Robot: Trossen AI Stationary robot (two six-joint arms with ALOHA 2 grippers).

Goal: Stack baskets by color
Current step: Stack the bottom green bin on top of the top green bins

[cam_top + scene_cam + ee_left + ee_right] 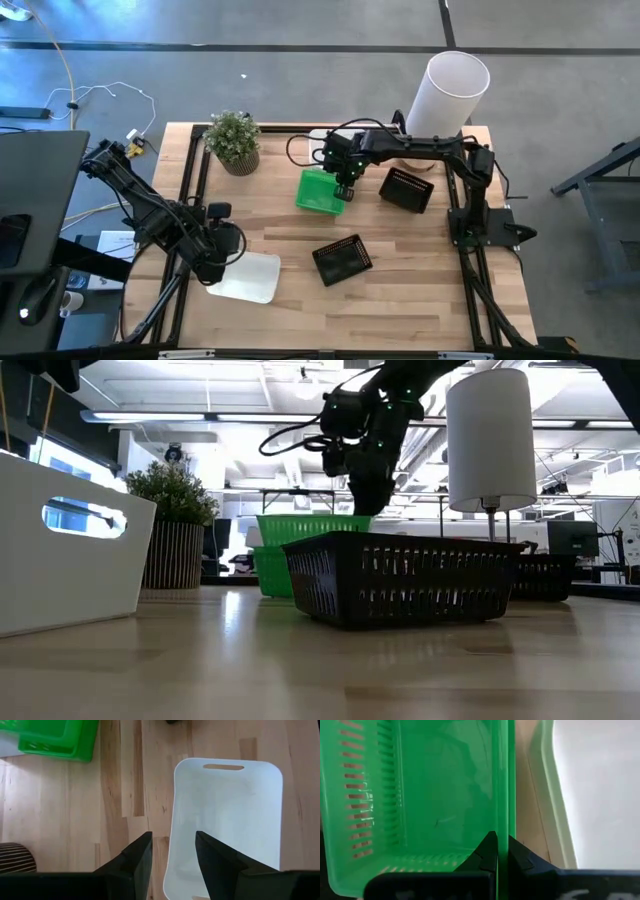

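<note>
My right gripper (345, 187) is shut on a bright green basket (312, 528), which is level directly over a second green basket (270, 572) at the table's far middle. I cannot tell whether the upper one rests on the lower. A white basket (250, 278) lies near the left front, seen from inside in the left wrist view (227, 820). My left gripper (172, 855) hovers open above it, one finger on each side of its side wall. One black basket (342, 260) sits at mid-table and another (408, 189) at the far right. My right gripper pinches the rim of the green basket's right-hand side wall (502, 820), with one finger inside the basket and one outside. The fingers come from above, pointing steeply down. The basket hangs level and upright over the second green basket.
A potted plant (235, 140) stands at the far left and a tall white cylinder (455, 92) at the far right. A white tray-like surface (600, 790) lies just beside the green baskets. Bare wood shows along the near edge (400, 320).
</note>
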